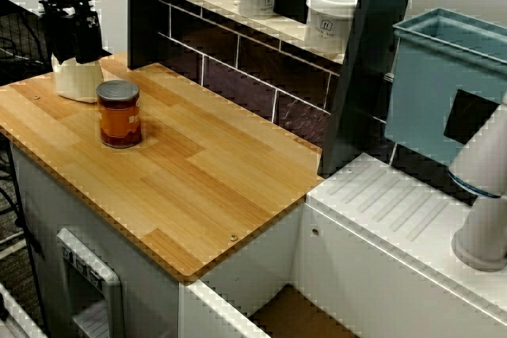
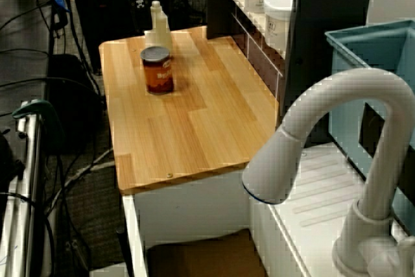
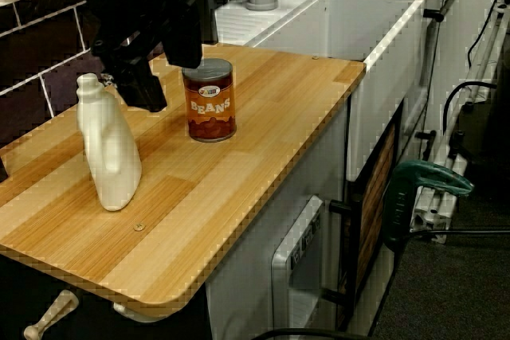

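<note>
My black gripper [image 1: 74,55] hangs at the far left end of the wooden counter [image 1: 206,180], close over a white plastic bottle [image 1: 75,81] and covering its top in the front view. In the view from the counter's end, the gripper [image 3: 169,77] stands open and empty between the bottle [image 3: 107,157] and a can of beans [image 3: 210,101]. One finger [image 3: 150,93] is beside the bottle's neck and the other is just above the can. The can [image 1: 120,114] stands upright to the right of the bottle. In the view from the sink side I see the bottle [image 2: 157,27] and can [image 2: 158,69], but the gripper is lost against the dark background.
A dark shelf unit over a tiled wall runs along the counter's back and holds white tubs [image 1: 330,17]. To the right are a white sink drainboard [image 1: 396,211], a white faucet [image 2: 337,134] and a blue bin [image 1: 444,85]. Cables and a dark chair lie beyond the counter's left end.
</note>
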Controlling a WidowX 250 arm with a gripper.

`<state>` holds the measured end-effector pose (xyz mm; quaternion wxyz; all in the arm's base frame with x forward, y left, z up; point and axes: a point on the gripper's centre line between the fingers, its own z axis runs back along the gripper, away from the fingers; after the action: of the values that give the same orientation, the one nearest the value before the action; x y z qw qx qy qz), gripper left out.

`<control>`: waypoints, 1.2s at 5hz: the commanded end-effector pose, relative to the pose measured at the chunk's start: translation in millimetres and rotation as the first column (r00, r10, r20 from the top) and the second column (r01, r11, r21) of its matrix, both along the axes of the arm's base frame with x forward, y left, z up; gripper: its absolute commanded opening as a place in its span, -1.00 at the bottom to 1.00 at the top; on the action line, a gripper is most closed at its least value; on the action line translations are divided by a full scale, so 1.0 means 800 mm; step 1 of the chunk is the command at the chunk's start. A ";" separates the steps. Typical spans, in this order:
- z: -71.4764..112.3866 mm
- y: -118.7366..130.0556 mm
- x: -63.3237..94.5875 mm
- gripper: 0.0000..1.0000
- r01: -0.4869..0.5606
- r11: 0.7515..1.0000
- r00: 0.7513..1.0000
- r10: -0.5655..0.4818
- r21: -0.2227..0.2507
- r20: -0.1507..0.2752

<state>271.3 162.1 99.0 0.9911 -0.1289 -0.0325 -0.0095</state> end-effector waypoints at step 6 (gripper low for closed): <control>-0.052 -0.022 -0.002 1.00 -0.008 0.997 1.000 0.009 0.079 -0.001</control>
<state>270.4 137.0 46.4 0.9949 -0.0999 -0.0167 -0.0039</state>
